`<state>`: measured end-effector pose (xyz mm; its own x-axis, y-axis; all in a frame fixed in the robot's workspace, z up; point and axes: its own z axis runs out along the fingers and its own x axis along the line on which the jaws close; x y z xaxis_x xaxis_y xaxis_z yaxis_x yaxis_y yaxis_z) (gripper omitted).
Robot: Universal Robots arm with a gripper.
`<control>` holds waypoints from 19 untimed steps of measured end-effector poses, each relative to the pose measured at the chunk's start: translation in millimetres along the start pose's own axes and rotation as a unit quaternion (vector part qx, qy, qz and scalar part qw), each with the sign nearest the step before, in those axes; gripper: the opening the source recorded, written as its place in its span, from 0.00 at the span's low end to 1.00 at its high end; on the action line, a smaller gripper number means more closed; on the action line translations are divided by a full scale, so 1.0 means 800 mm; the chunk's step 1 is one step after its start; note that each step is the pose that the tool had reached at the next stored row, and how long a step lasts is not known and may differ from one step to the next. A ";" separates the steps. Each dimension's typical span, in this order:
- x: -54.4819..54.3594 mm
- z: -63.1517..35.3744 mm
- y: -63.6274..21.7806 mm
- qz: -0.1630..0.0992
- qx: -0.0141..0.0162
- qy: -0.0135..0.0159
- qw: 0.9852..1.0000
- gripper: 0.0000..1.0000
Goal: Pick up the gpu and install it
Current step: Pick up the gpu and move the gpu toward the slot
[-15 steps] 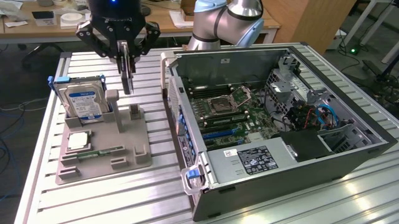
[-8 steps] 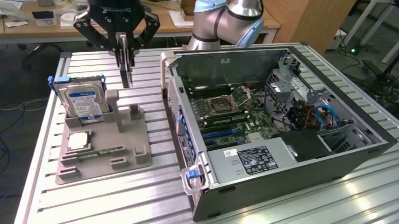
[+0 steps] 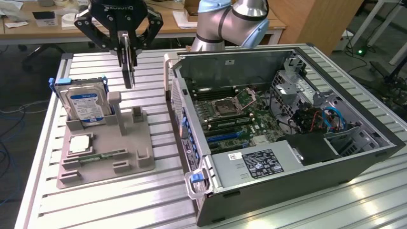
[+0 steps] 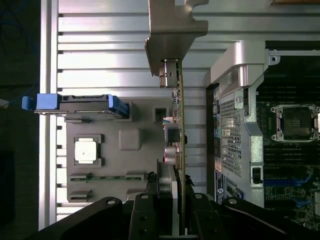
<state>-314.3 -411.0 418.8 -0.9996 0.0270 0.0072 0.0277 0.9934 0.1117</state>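
The end effector (image 3: 125, 47) is clenched on the gpu (image 3: 129, 69). The card hangs upright in the air above the grey holder (image 3: 127, 160) on the bench (image 3: 114, 200), just beside the open computer case (image 3: 381, 131), and it seems to touch neither. The hard drive (image 3: 86, 102) stands in the holder. The card looks light and stiff, but thin and probably fragile. It seems best taken at one long edge, as here, with one pad on the cooler's side and one on the board's back. Its metal bracket (image 4: 172, 42) appears sturdier.
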 end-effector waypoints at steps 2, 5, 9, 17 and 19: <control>-0.002 0.000 0.000 0.000 0.000 0.000 1.000 0.28; -0.004 0.000 0.000 0.000 0.000 0.000 1.000 0.28; -0.007 0.000 0.000 0.000 0.000 0.000 1.000 0.28; -0.012 0.000 0.000 0.000 0.000 0.000 1.000 0.28; -0.015 0.000 0.000 0.000 0.000 0.000 1.000 0.28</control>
<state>-302.6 -411.0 418.8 -0.9996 0.0270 0.0072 0.0276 0.9933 0.1118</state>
